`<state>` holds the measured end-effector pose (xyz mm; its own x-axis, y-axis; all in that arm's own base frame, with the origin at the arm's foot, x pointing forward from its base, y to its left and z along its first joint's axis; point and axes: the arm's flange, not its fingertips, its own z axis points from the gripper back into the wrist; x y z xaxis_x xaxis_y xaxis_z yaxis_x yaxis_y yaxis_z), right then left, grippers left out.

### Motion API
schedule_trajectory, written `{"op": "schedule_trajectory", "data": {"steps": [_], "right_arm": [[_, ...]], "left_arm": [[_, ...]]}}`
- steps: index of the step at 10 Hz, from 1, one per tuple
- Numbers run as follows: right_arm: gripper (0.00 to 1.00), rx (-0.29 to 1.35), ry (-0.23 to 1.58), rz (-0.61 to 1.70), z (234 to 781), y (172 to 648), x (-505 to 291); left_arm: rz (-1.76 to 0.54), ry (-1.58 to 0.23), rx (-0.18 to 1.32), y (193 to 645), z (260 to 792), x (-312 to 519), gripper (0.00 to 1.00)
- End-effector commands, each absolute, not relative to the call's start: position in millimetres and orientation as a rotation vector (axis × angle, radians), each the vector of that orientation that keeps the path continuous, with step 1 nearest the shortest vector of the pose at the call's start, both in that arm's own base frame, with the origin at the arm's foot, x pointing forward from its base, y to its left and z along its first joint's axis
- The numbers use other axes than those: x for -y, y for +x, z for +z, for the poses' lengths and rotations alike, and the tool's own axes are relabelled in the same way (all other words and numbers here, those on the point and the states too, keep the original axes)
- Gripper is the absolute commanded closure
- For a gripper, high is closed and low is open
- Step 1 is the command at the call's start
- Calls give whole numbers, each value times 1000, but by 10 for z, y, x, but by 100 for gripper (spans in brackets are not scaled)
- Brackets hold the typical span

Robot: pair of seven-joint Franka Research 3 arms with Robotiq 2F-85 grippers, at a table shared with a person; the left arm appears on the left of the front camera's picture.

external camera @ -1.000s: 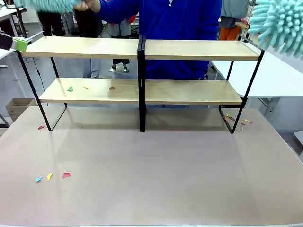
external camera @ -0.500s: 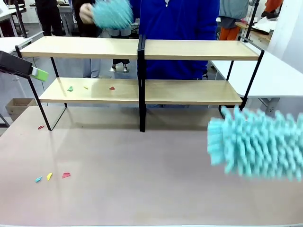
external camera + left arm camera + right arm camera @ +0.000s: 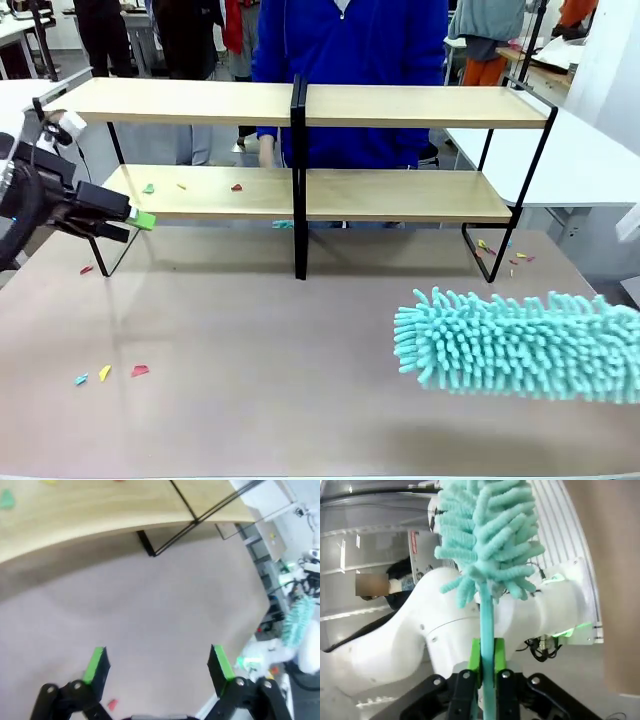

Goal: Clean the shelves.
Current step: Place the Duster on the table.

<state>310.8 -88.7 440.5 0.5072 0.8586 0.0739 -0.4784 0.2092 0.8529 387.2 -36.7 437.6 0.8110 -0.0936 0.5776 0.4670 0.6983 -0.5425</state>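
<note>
Left gripper [image 3: 140, 220] sits at the left end of the shelves [image 3: 300, 105], level with the lower board and just in front of its left edge. In the left wrist view the gripper [image 3: 160, 662] has its 2 green-padded fingers [image 3: 96, 662] spread wide apart with nothing between them, above bare tabletop [image 3: 150, 615], with the lower board's edge beyond.

Just past this gripper's tips, on the lower board, lie 3 small scraps [image 3: 148, 187], green, yellow and red. Below it, on the table [image 3: 300, 350], a red scrap [image 3: 86, 269] lies by the frame's left foot, and 3 more bits [image 3: 104, 373], blue, yellow and red, lie nearer the robot's edge.

The shelves stand across the far part of the table: 2 pale boards on a black frame with a central upright. A person in a blue top [image 3: 350, 50] stands behind them; one hand [image 3: 266, 150] hangs between the boards, left of the upright.

A teal duster [image 3: 515, 345] lies horizontal just above the table, in front of the shelves' right half and well apart from them. Several scraps [image 3: 510, 255] lie by the right foot, beyond the duster.

Right gripper [image 3: 487, 667] is pressed together, pinching the duster's teal handle [image 3: 486, 625] between its green pads; the fluffy head [image 3: 487, 535] stands up from it.
</note>
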Motion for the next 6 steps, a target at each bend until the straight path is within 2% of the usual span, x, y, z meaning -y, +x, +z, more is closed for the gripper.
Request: {"op": "schedule_trajectory", "data": {"steps": [1,2,4,6], "right_arm": [[88,-517,1072,935,4034,3524,921],[88,-463,1040,845,3896,3633,920],[88,-402,982,747,3797,3760,960],[88,-373,938,682,3816,3720,1021]], "left_arm": [[-243,-768,585,3443,3757,351,0],[-176,-755,587,3461,3722,254,0],[-342,-898,588,3454,3570,142,0],[-428,-923,505,3364,3508,61,0]]}}
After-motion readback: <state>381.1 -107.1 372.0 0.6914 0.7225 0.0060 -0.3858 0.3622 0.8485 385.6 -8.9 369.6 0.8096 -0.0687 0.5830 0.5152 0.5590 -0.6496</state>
